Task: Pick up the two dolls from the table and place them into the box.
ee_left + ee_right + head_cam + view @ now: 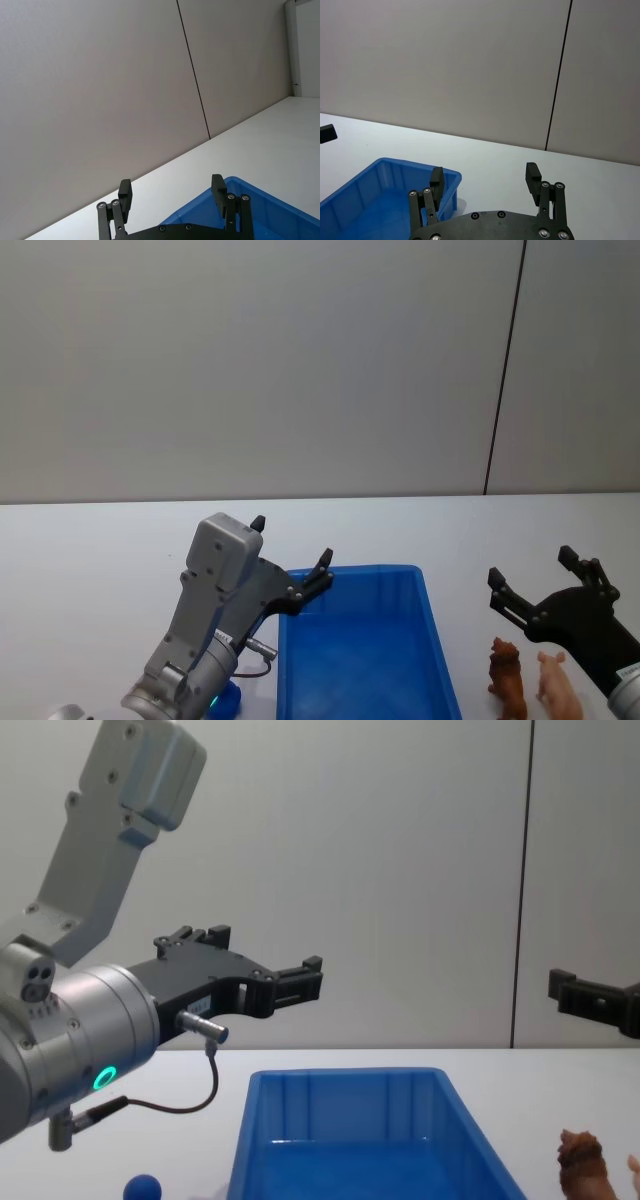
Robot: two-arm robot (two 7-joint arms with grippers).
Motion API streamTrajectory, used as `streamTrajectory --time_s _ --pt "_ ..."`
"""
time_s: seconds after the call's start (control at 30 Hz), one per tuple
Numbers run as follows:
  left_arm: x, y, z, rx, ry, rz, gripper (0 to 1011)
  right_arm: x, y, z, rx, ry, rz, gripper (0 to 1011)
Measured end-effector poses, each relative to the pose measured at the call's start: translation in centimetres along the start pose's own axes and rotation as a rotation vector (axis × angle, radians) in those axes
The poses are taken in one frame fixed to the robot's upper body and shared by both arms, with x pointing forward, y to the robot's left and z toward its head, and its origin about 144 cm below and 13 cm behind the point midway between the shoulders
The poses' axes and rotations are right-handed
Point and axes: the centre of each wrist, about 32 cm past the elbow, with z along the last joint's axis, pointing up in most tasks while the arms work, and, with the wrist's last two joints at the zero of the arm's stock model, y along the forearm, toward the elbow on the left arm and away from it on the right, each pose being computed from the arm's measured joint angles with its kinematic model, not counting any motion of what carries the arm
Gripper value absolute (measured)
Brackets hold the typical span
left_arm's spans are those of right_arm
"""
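Observation:
The box [360, 650], a bright blue bin, stands on the white table [90, 540] in front of me, with only its bare floor showing inside. The reddish-brown doll [507, 678] stands on the table just right of the box, also in the chest view [583, 1166]. A blue ball shows left of the box, partly hidden under my left arm [229, 700]. My left gripper [291, 541] hangs open and empty over the box's far left corner. My right gripper [532, 565] is open and empty in the air above and behind the brown doll.
A pink toy animal [556, 687] stands right of the brown doll, under the right gripper. A grey wall with a dark vertical seam [505, 370] rises behind the table. Bare tabletop lies to the far left and behind the box.

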Motion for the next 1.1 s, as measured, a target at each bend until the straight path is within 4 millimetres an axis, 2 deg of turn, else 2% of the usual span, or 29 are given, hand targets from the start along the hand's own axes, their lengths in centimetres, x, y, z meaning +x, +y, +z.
streamTrajectory --time_s 1.1 --pt "0.0 0.0 0.0 0.0 0.0 0.0 1001 0.0 0.0 0.0 0.0 0.0 0.0 1001"
